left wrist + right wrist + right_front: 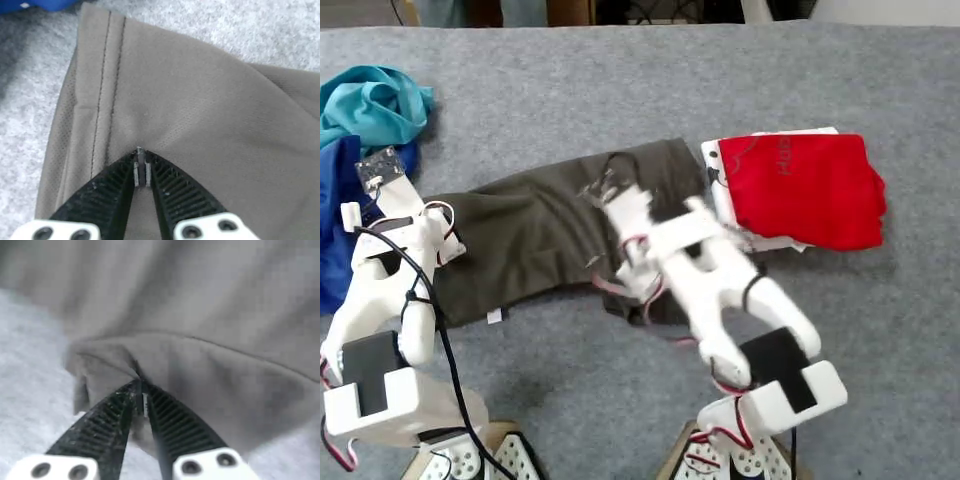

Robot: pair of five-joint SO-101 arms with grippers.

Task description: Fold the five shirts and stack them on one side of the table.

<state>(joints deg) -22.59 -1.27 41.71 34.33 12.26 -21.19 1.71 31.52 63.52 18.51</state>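
so, the olive-brown knit shirt lies spread across the middle of the grey felt table. the left end effector is pinched on its stitched edge and the right end effector on a bunched fold (both clamped on fabric). a folded red shirt sits on a folded white shirt to the right. a crumpled teal shirt and a blue shirt lie far left.

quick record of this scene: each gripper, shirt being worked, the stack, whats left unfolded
shirt in work: olive shirt, laid out in the middle
left gripper: shut on olive shirt near a stitched hem
right gripper: shut on olive shirt at a bunched edge
stack: red shirt folded on a white shirt, on the right arm's side
unfolded: teal shirt and blue shirt heaped on the left arm's side
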